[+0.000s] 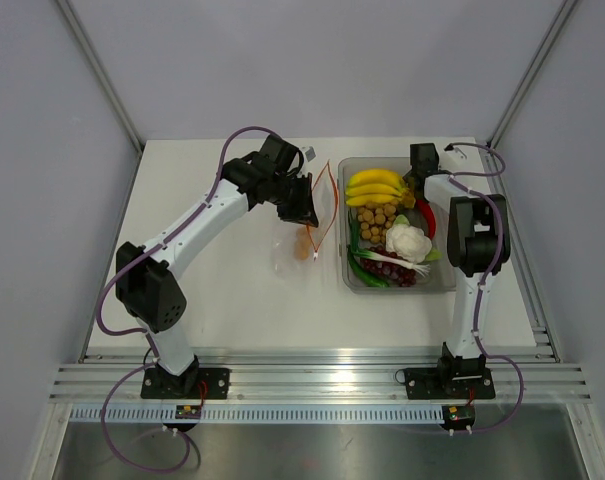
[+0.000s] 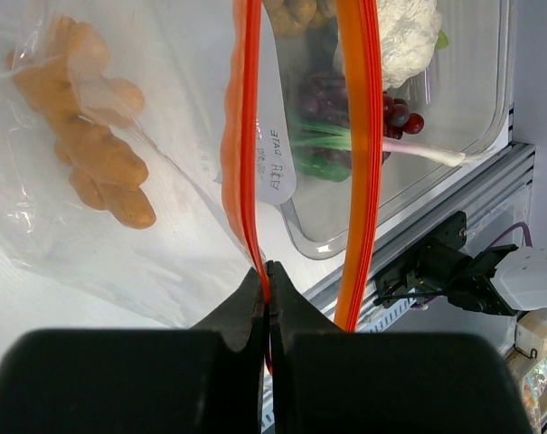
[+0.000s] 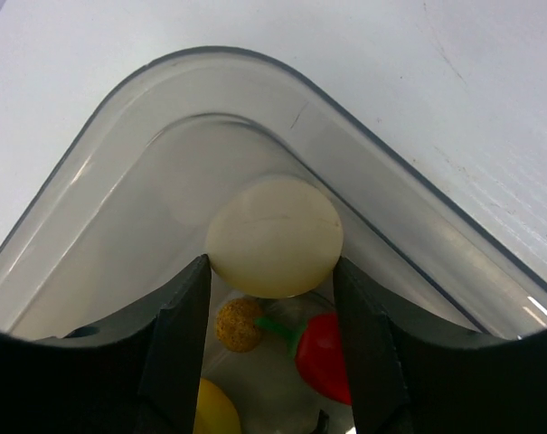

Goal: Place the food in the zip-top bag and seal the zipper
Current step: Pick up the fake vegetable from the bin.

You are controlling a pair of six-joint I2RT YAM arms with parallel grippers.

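Observation:
The zip-top bag (image 1: 290,250) hangs left of the tub with its mouth open. Orange pieces (image 1: 304,247) lie inside it; they also show in the left wrist view (image 2: 92,154). My left gripper (image 1: 302,205) is shut on one lip of the red-orange zipper (image 2: 246,136), pinched at the jaw tips (image 2: 268,271). The other lip (image 2: 359,163) hangs apart. My right gripper (image 1: 422,170) is in the tub's far right corner, its jaws (image 3: 269,262) closed on a cream egg-shaped piece (image 3: 273,231). Bananas (image 1: 374,185), a brown ball cluster (image 1: 377,220), a white bulb (image 1: 408,240), grapes (image 1: 392,268) and green vegetables (image 1: 362,262) lie in the tub.
The clear rigid tub (image 1: 397,290) stands right of the bag; its curved corner wall (image 3: 119,181) is right behind the egg. A red chilli (image 3: 327,357), a brown ball (image 3: 239,324) and a banana tip (image 3: 214,411) lie under my right jaws. Booth walls enclose the table.

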